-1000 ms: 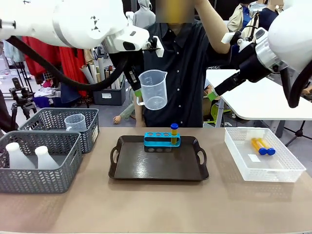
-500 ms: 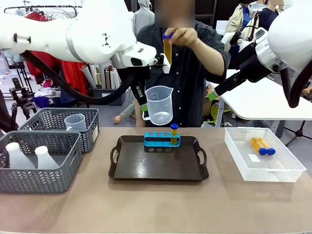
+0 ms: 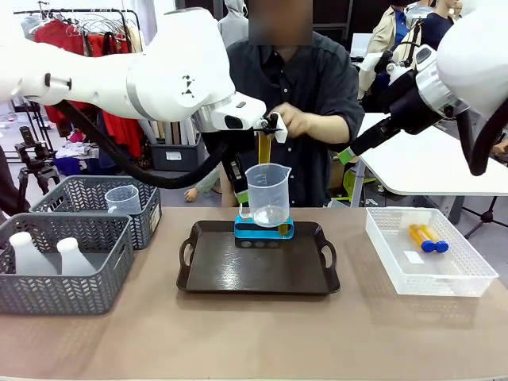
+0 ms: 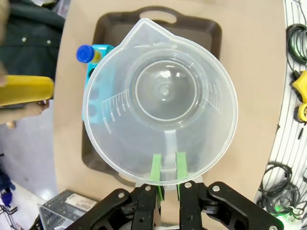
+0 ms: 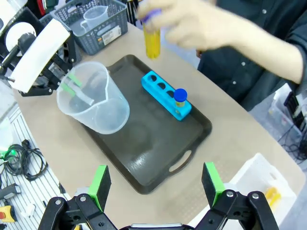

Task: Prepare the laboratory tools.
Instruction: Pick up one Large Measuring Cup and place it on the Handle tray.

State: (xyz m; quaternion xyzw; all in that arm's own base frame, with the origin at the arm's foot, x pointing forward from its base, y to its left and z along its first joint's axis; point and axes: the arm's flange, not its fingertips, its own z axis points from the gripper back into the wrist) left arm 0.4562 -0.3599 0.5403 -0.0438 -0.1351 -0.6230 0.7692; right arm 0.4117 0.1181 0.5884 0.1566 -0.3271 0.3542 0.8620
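Observation:
My left gripper [image 3: 239, 195] [image 4: 168, 167] is shut on the handle of the clear measuring beaker [image 3: 267, 194] [image 4: 160, 96], holding it upright just above the blue rack [image 3: 262, 231] [image 5: 165, 96] on the dark tray [image 3: 258, 270]. One blue-capped amber tube [image 5: 180, 98] [image 4: 85, 52] stands in the rack's end hole. Just behind the beaker, the person's hand [image 3: 290, 121] holds another amber tube [image 3: 264, 147] [image 5: 152, 40] upright. My right gripper [image 3: 346, 155] [image 5: 156, 182] hangs open, high at the right, nothing between its fingers. Two conical flasks [image 3: 48, 255] sit in the near grey basket.
A white mesh basket [image 3: 429, 274] at the right holds two more amber tubes [image 3: 427, 238]. Two grey baskets [image 3: 67, 290] stand at the left; the farther one [image 3: 87, 198] holds a second clear beaker [image 3: 123, 198]. The person stands at the far table edge.
My left arm has brought the beaker down and to the right, from well above the tray to just over the rack. The person's hand has lowered its tube from head height to behind the beaker.

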